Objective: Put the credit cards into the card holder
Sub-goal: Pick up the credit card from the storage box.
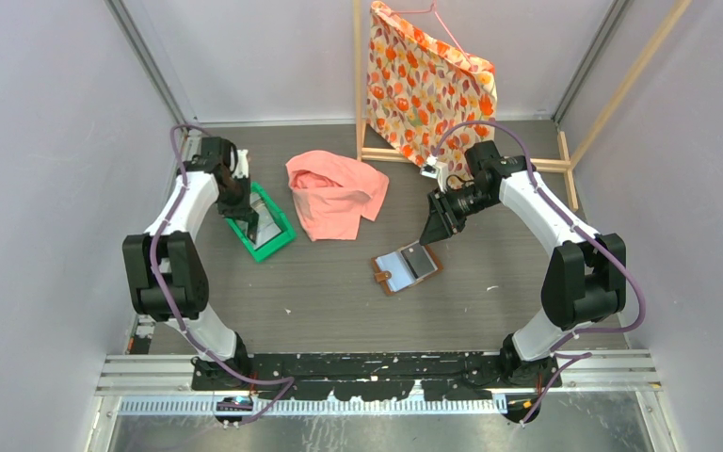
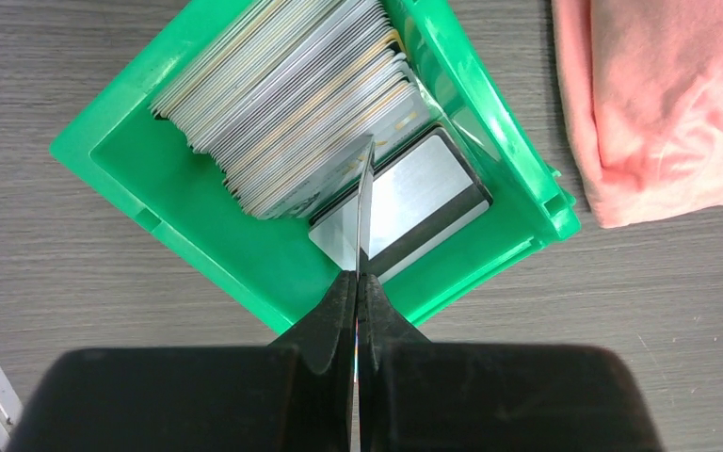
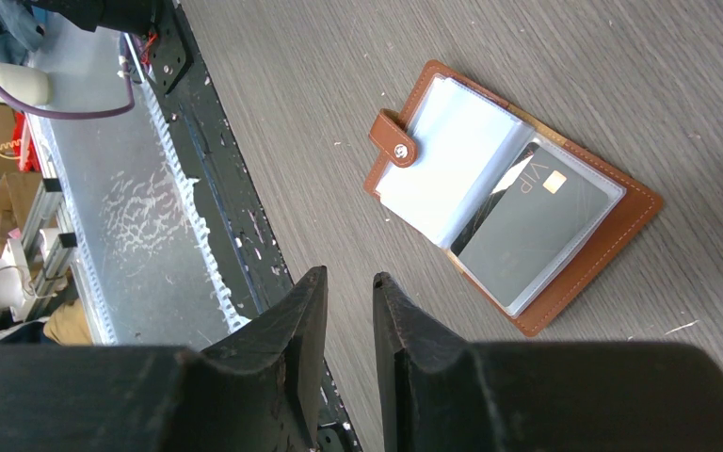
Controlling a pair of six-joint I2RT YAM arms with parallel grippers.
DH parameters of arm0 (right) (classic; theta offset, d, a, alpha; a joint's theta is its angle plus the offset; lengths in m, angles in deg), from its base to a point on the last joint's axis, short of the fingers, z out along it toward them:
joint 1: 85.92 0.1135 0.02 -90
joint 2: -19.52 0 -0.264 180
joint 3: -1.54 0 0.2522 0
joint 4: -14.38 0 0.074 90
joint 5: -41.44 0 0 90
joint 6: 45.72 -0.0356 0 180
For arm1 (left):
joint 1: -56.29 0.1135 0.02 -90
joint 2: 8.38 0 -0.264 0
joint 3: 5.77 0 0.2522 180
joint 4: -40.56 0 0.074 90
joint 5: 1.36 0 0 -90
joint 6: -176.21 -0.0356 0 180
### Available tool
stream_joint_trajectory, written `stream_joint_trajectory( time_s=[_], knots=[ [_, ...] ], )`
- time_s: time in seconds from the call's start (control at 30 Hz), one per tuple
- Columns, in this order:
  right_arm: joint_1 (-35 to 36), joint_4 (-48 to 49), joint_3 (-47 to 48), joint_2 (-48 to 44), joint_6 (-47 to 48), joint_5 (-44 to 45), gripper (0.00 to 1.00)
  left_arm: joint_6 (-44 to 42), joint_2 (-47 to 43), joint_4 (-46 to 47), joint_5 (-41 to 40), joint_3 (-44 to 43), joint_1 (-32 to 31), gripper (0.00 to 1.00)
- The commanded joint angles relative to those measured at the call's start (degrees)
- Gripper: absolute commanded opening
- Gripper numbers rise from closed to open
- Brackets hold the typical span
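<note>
One card [image 2: 365, 202] is pinched edge-on in your left gripper [image 2: 356, 281], jaws closed tight on it, over the stack of credit cards [image 2: 282, 94] in the green tray [image 2: 132, 169] beneath the fingertips. Looks like the pick step; next, let go of it over the tray and grip again. The card holder [image 3: 513, 202] is lying open just ahead of the right gripper [image 3: 348, 287], which is slightly parted and empty. The holder is brown leather with clear sleeves, and one dark VIP card [image 3: 527, 235] is already in.

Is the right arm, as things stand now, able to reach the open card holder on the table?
Probably yes. The right gripper hangs close to the open card holder, its jaws slightly apart and empty. Nothing lies between them; the pink cloth lies off to one side.
</note>
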Motion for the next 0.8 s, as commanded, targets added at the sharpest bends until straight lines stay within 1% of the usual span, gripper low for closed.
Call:
stream_joint_trajectory(
  time_s=[0.0, 0.4, 0.57, 0.77],
  knots=[
    [-0.21, -0.25, 0.4, -0.58, 0.91, -1.7, 0.3, 2.36, -0.14, -2.32, 0.08, -2.94, 0.31, 0.0],
    [-0.21, -0.44, 0.49, -0.51, 1.07, -1.92, 0.3, -5.65, 5.74, -1.75, 9.05, -5.97, 0.21, 0.01],
    [-0.23, -0.71, 0.53, -0.39, 1.44, -2.09, 0.3, -9.31, 5.3, 1.46, 7.38, -3.63, 0.18, 0.04],
    [-0.2, -1.12, 0.69, -0.25, 1.73, -2.18, 0.3, -9.74, 5.51, 3.63, 6.69, -2.1, 0.18, 0.08]
  ],
)
